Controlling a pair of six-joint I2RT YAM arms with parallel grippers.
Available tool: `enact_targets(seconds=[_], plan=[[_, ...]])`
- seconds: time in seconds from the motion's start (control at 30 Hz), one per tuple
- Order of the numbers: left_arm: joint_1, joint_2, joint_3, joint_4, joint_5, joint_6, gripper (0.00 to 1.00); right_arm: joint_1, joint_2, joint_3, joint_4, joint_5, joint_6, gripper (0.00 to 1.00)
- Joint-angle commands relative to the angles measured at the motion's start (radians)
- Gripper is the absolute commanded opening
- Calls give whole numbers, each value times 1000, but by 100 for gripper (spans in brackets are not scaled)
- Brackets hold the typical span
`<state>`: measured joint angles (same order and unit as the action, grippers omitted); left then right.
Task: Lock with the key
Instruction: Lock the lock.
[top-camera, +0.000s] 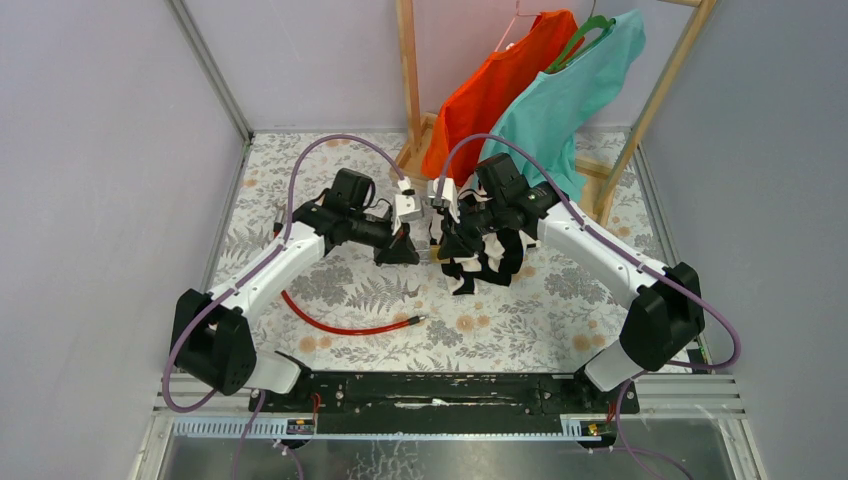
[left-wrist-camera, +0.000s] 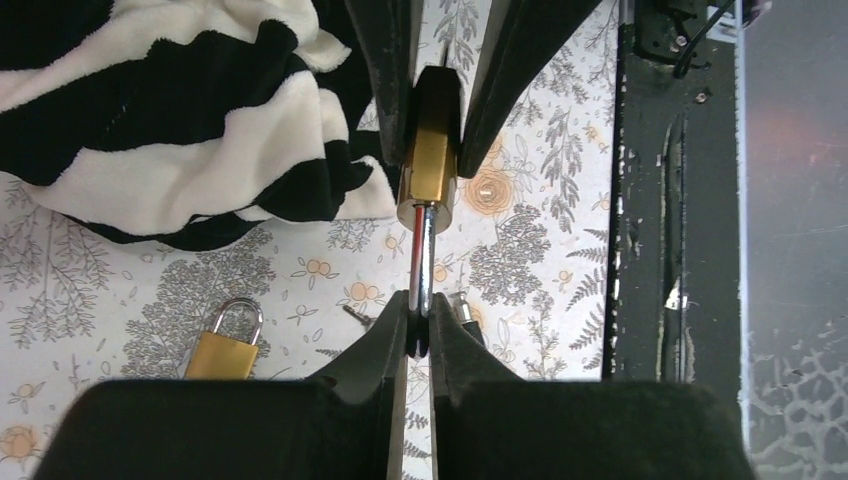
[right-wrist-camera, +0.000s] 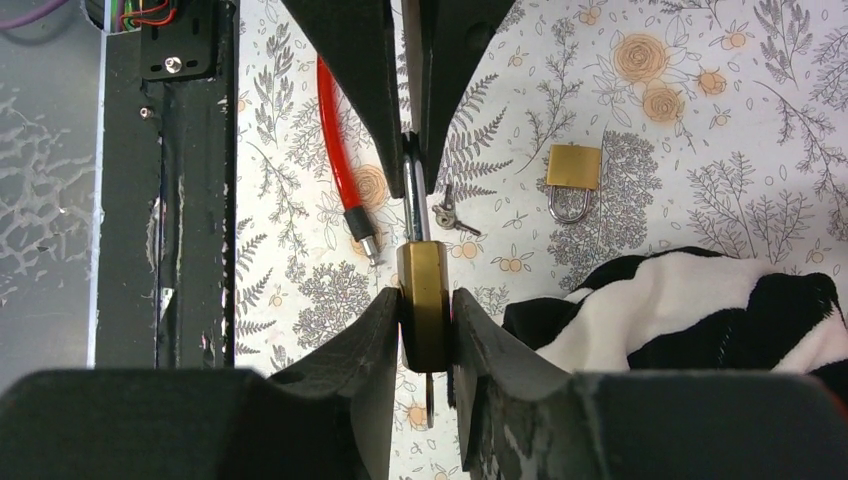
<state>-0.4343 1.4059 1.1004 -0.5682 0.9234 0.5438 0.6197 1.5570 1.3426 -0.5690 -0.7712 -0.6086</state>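
2 claws share 1 brass padlock (left-wrist-camera: 430, 165), its long axis running claw to claw. Right claw (right-wrist-camera: 428, 310) grasps brass body. Left claw (left-wrist-camera: 420, 322) clenched on steel shackle (left-wrist-camera: 426, 250). Key (right-wrist-camera: 447, 216) is in held lock: another small key set lies flat on table (right-wrist-camera: 700, 100) beneath, just off left claw's tips, its axis oblique to shackle. Left claw appears nearer, but both are occupied. Judgement: no key pickup needed. Thin dark stub under lock body: the key, edge-on.
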Motion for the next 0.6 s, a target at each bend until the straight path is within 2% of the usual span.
enact_targets(seconds=[0.0, 0.33, 0.57], plan=[[26, -40, 41, 24, 97, -44, 0, -23, -14, 21, 24, -36, 2, 33], [52, -44, 34, 31, 141, -51, 0, -57, -31, -2, 50, -121, 29, 48], [52, -47, 30, 53, 157, -74, 0, -55, -23, -13, 77, -173, 65, 52]])
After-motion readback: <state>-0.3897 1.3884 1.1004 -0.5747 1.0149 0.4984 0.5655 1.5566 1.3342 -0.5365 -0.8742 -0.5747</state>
